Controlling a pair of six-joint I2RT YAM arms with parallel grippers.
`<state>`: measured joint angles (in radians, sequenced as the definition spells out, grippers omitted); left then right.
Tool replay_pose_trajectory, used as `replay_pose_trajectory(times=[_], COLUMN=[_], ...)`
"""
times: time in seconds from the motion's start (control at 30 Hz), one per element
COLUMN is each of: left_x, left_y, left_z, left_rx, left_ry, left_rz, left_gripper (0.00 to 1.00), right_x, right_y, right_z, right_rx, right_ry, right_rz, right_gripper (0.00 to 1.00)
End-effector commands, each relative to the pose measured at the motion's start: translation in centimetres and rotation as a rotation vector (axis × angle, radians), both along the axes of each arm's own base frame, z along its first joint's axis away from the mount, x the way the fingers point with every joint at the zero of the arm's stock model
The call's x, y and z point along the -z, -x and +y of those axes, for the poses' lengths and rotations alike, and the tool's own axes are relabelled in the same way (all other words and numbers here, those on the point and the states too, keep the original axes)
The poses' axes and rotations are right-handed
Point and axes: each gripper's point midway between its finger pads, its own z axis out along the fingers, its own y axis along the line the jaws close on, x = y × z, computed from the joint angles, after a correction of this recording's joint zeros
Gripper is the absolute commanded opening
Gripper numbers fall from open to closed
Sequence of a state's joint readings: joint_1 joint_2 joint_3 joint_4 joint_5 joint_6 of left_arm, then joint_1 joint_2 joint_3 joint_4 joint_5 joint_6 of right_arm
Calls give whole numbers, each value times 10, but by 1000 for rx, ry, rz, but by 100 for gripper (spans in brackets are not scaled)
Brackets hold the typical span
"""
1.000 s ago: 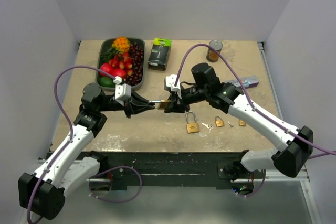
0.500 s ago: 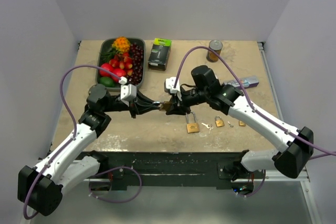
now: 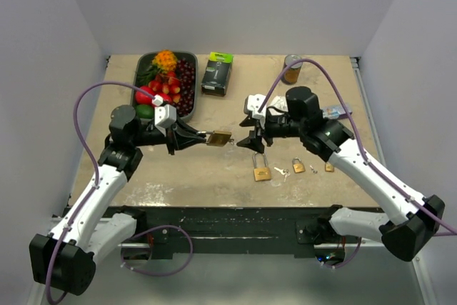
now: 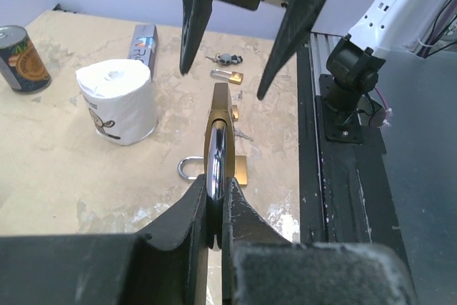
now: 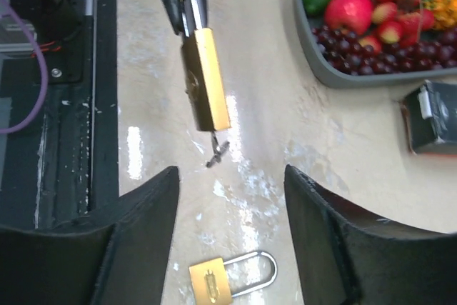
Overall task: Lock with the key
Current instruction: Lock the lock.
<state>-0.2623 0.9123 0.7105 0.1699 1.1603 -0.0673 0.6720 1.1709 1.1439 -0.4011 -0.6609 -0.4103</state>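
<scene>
The padlock (image 5: 206,80) is held off the surface (image 3: 178,176), roughly mid-way between the two arms. The left pincer (image 3: 203,138) is clenched on its steel shackle, and the brass body sticks out toward the right arm. The right pincer (image 3: 251,136) is released: its jaws stand wide, face the lock's far end and touch nothing.

A small dark piece hangs from that far end. It is probably the key (image 5: 216,151) seated in the keyhole, though in the right wrist view it is too small and blurred to be sure.

The step in hand looks like the key turn itself. The lock is presented and steadied, with the free pincer lined up just short of it. The next move calls for the right pincer to advance, close on the key's head without knocking it out, and twist while the left arm keeps the body from rotating.

Several things are hidden:
- The left fingers (image 4: 187,208) cover part of the shackle, so I cannot tell whether it is pushed home or sprung.
- The keyhole face is not visible in any view.
- From above, the lock shows only its flat brass side and part of the shackle.
- A second padlock (image 5: 227,276) lies on the surface below, partly cut off by the frame edge.
</scene>
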Motion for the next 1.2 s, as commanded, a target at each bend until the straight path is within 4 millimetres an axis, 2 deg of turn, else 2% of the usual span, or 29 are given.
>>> replay_pose_trajectory(times=[0.0,0.17,0.43,0.63,0.83,1.07,1.17], left_x=[-42,-40,-41,-36,-32,-32,-31], left_y=[7,14,13,13,12,14,14], left_z=[1,-1,1,1,1,1,1], left_rx=[33,96,95,97,97,103,105], left_ry=[34,28,-5,-18,-18,-9,-10], left_rz=[-154,-154,-221,-209,-200,-195,-192], left_gripper=[0,0,0,0,0,0,0], right_x=[-4,-3,-3,-12,-6,-2,3], right_y=[4,2,1,16,21,13,11], right_z=[-15,-8,9,17,21,27,27], right_rx=[29,17,-34,-109,-132,-108,-98], right_ry=[20,15,-19,-40,-17,-14,1], right_rz=[0,42,90,75,86,86,91], right_gripper=[60,57,50,52,51,38,27])
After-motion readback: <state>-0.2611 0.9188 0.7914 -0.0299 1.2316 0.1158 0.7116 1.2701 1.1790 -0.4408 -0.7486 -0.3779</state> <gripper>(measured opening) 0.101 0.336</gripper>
